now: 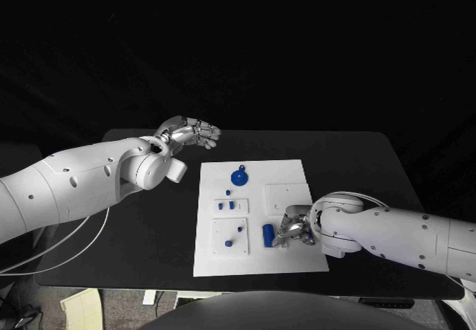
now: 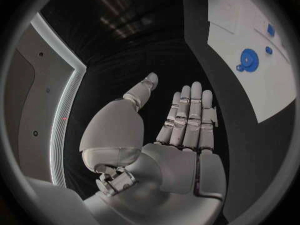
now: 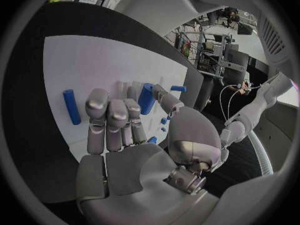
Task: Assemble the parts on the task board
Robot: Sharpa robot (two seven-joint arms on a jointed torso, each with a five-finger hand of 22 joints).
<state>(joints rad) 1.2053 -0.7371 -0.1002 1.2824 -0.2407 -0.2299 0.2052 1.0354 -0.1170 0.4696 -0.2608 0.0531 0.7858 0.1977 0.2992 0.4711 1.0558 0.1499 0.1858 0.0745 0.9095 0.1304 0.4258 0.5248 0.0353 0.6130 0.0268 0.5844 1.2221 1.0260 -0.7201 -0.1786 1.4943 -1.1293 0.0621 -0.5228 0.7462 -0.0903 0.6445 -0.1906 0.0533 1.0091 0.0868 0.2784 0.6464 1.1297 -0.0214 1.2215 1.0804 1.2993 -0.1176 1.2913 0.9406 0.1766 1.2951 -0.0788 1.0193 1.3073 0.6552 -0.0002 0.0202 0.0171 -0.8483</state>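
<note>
The right hand (image 1: pixel 296 230) is over the near right of the board (image 1: pixel 287 172), its fingers near a blue peg (image 3: pixel 146 98); a second peg (image 1: pixel 267 234) lies just beside it. I would keep the peg upright before seating it. The right wrist view shows the peg beyond the fingers. The left hand (image 1: pixel 188 133) hovers spread over the counter (image 1: pixel 148 227)

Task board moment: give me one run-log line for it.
left robot hand: open, off the task board | right robot hand: over board, fingers at blue cylinder, not gripping | blue gear: on board
</note>
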